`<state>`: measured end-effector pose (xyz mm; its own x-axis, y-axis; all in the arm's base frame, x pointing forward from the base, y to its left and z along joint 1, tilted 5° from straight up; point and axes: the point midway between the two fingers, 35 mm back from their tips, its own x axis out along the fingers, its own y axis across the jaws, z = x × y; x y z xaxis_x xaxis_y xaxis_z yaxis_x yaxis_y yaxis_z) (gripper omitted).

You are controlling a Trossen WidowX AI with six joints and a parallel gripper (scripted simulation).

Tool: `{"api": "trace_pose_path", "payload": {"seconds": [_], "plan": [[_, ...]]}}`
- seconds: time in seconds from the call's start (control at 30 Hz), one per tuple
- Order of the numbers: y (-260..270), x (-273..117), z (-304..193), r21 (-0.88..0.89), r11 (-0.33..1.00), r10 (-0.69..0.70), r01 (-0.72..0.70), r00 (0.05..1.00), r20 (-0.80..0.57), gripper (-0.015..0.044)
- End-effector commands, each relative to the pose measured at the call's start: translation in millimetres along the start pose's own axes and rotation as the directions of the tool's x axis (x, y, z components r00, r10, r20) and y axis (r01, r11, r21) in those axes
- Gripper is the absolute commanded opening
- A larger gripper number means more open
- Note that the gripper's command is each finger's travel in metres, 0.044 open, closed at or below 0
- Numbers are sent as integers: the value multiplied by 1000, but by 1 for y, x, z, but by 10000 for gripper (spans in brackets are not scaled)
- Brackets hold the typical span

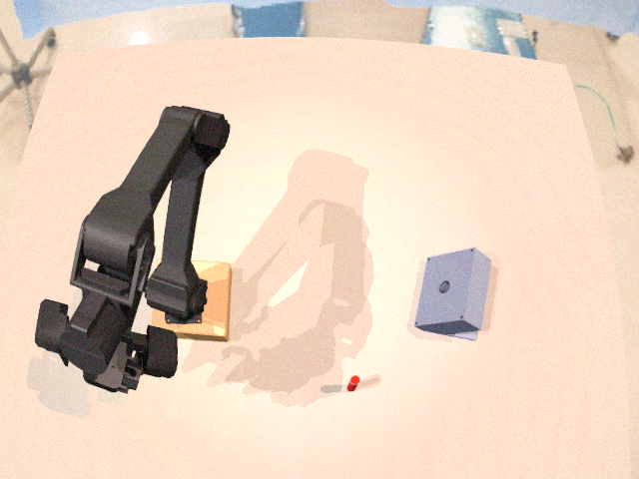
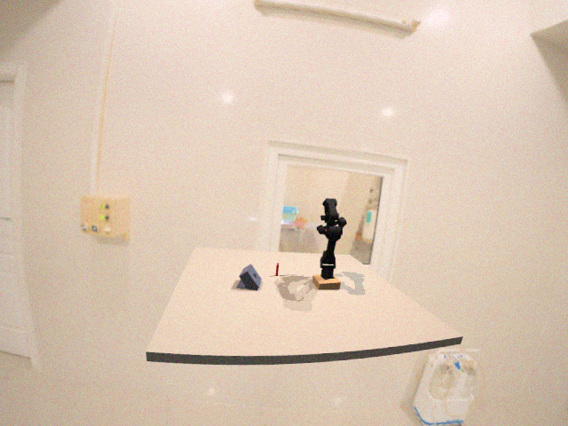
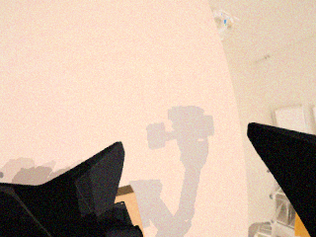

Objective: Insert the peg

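Top view: One red peg (image 1: 353, 383) (image 2: 277, 269) stands on the table (image 1: 464, 412) (image 2: 293, 330) (image 3: 123, 59), well apart from one panel (image 1: 444, 303) (image 2: 250, 278) with one hole (image 1: 444, 286); one arm (image 1: 139, 191) (image 2: 329, 242) folds back over its base (image 1: 221, 303) (image 2: 327, 282) (image 3: 129, 203). Exterior view: The arm rises upright. Wrist view: Two fingers of the gripper (image 1: 111, 355) (image 3: 185, 133) spread wide, holding nothing.

It looks like a lab or clinic room, though which one I cannot tell. Beyond the desk (image 1: 464, 155) (image 2: 275, 327) (image 3: 123, 64) there is a pale wall with an inner window (image 2: 336, 146) — a room with bluish items shows through it. Left of that window hangs a beige control panel (image 2: 104, 216); below and right of it, a white wall-mounted unit (image 2: 445, 387).
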<state>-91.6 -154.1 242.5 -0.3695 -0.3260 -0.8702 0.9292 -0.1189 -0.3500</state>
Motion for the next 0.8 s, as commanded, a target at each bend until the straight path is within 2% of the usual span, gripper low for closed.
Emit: {"api": "trace_pose_path", "payload": {"seconds": [0.0,0.77], "plan": [[10,2,11,-77,996,36,-34,999,17,440],[74,12,45,-363,916,189,-169,982,20,440]]}}
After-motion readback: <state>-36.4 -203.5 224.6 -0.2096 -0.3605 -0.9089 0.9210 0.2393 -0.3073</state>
